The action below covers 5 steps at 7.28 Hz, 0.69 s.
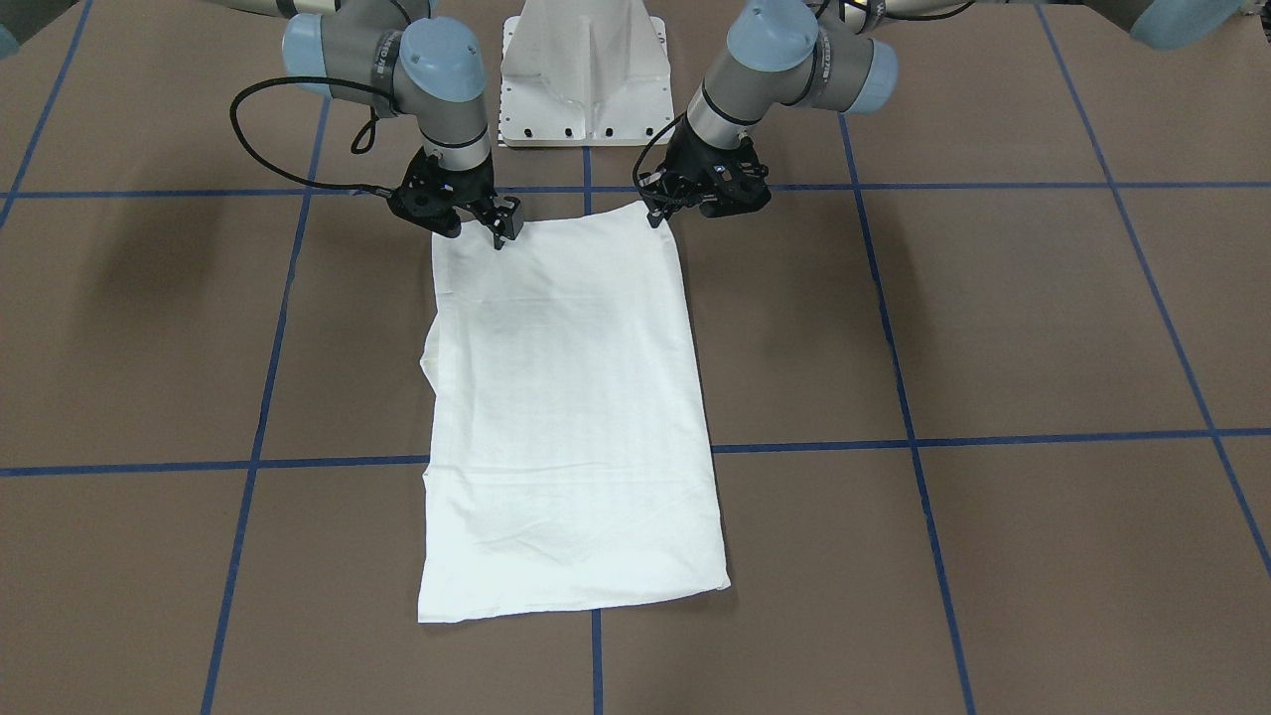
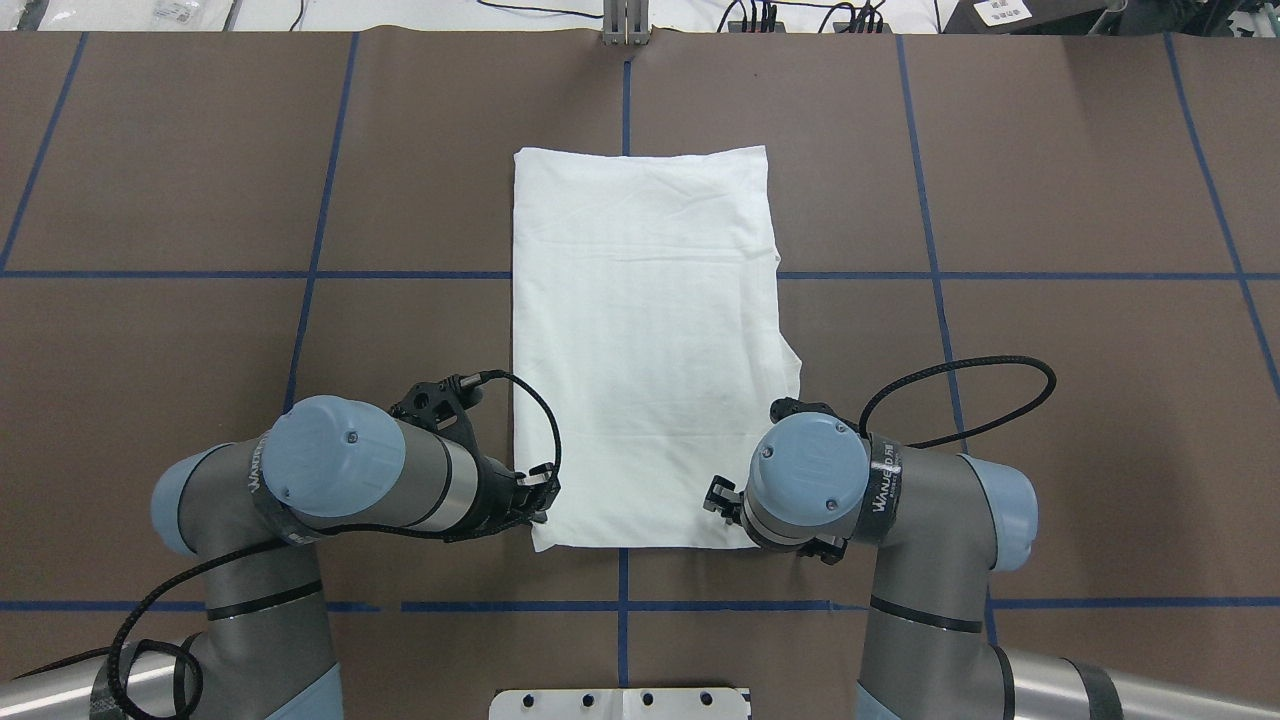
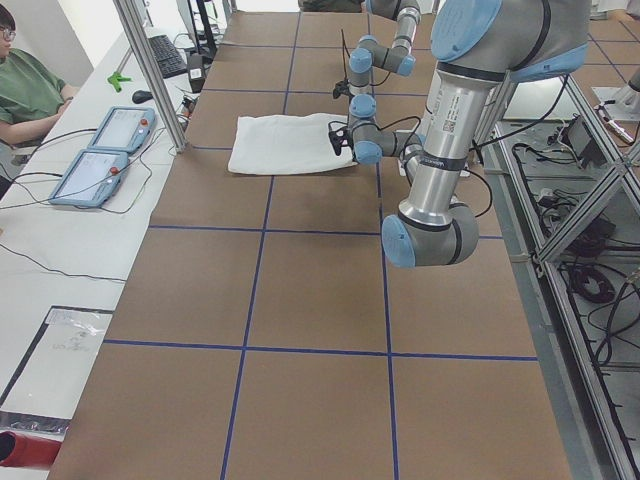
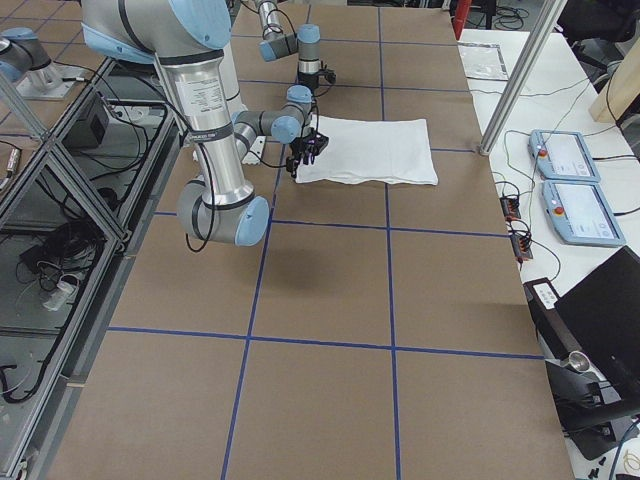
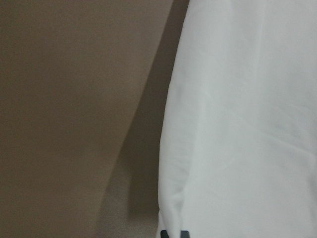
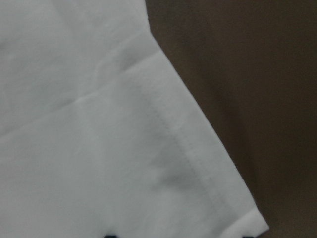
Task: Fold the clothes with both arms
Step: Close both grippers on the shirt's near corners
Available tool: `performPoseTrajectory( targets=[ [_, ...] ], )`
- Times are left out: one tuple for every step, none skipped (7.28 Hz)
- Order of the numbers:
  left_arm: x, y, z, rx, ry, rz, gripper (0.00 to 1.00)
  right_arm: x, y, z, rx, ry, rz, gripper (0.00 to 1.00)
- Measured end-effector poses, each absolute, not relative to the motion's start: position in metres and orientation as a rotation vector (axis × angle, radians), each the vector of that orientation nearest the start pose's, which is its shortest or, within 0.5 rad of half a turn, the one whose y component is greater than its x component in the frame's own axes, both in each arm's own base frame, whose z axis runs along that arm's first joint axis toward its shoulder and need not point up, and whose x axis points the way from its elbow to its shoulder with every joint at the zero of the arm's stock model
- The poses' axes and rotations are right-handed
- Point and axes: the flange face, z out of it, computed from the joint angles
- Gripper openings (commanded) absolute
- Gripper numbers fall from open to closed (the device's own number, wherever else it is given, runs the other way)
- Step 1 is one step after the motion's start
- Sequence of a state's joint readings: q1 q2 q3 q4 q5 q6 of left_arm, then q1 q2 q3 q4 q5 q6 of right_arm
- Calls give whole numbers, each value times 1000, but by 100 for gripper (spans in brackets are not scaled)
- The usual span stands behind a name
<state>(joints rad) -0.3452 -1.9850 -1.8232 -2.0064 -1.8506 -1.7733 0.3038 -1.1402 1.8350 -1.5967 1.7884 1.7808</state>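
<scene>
The clothes (image 1: 566, 397) are one white shirt, folded into a long rectangle (image 2: 640, 330) on the brown table. Its short edge nearest the robot lies between the two grippers. My left gripper (image 1: 659, 213) (image 2: 536, 497) sits at that edge's left corner. In the left wrist view its fingertips (image 5: 174, 233) are close together on the cloth's edge (image 5: 237, 124). My right gripper (image 1: 481, 228) (image 2: 720, 495) is at the other near corner with its fingers spread. In the right wrist view its tips (image 6: 177, 236) stand wide apart over the hemmed corner (image 6: 89, 139). The shirt's far end lies flat.
The white pedestal base (image 1: 584, 79) stands just behind the shirt's near edge. Blue tape lines (image 2: 626, 90) cross the brown table. Beyond the table's far side are two pendants (image 3: 105, 150) on a white bench and a seated person (image 3: 25, 90).
</scene>
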Motion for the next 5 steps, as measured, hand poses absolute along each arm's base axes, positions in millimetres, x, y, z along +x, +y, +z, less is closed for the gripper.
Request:
performPoseTrajectory(
  targets=[
    [538,-306,263,-172,1115,-335,0,-555,-291,312,-179,-681,420,39],
    [538,-306,263,-172,1116,-335,0,-555,-292,310,-179,-685,420,37],
    [538,-306,263,-172,1115,-335,0,-554,-292,308,-179,-690,422,36],
    [538,-306,263,-172,1114,-335,0,-553,-293,306,-178,-692,423,35],
    [538,-306,264,-172,1114,-335,0,-553,-294,306,-177,-694,425,32]
  ],
)
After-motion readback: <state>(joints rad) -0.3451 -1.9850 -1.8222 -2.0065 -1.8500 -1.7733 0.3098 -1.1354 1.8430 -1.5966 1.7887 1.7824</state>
